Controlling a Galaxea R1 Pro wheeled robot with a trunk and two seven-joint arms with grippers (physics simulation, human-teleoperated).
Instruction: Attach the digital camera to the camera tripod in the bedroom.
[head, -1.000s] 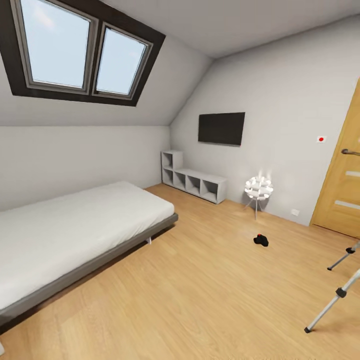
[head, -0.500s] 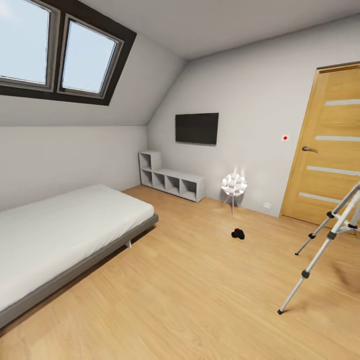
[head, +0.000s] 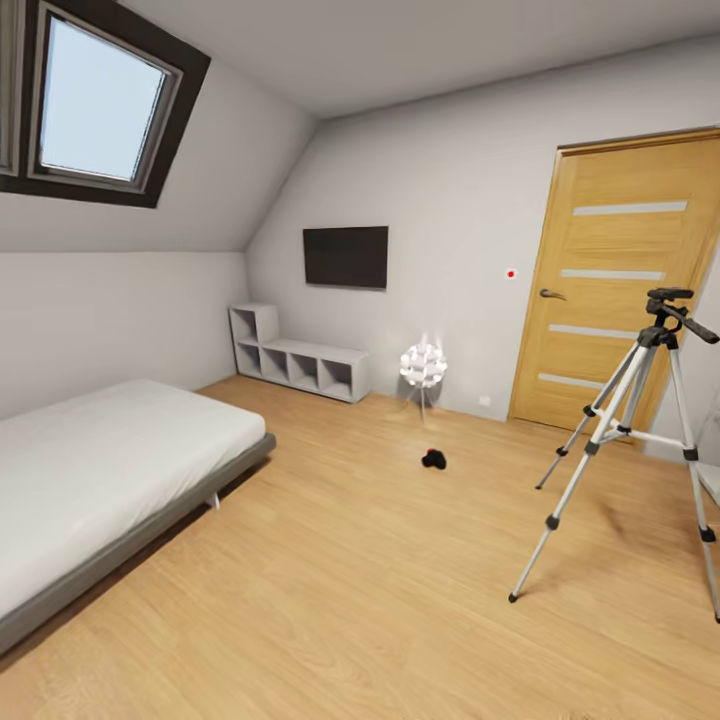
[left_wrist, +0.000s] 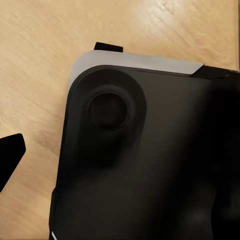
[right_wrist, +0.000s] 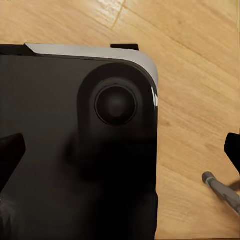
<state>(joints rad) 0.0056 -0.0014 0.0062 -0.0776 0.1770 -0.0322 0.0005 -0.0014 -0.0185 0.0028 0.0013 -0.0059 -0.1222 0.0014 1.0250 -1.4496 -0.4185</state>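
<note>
Head view, left to right: a grey-framed bed (head: 110, 480), a white cube shelf (head: 297, 362), a glowing floor lamp (head: 423, 366), then the digital camera (head: 433, 459) lying on the wood floor (head: 350, 600) mid-room, and the camera tripod (head: 640, 440) standing before the oak door (head: 625, 290). The camera sits ahead and slightly right of centre, well apart from me, left of the tripod. My wrist views look down past my dark base; whether my jaws stand wide or narrow, I cannot tell.

Grey-walled attic room: skylight (head: 95, 105) at 10 o'clock, bed (head: 100, 480) at 8, wall television (head: 346, 257) above cube shelf (head: 298, 362), oak door (head: 620, 290) at 2, lit lamp (head: 423, 367), wood floor (head: 350, 600).
</note>
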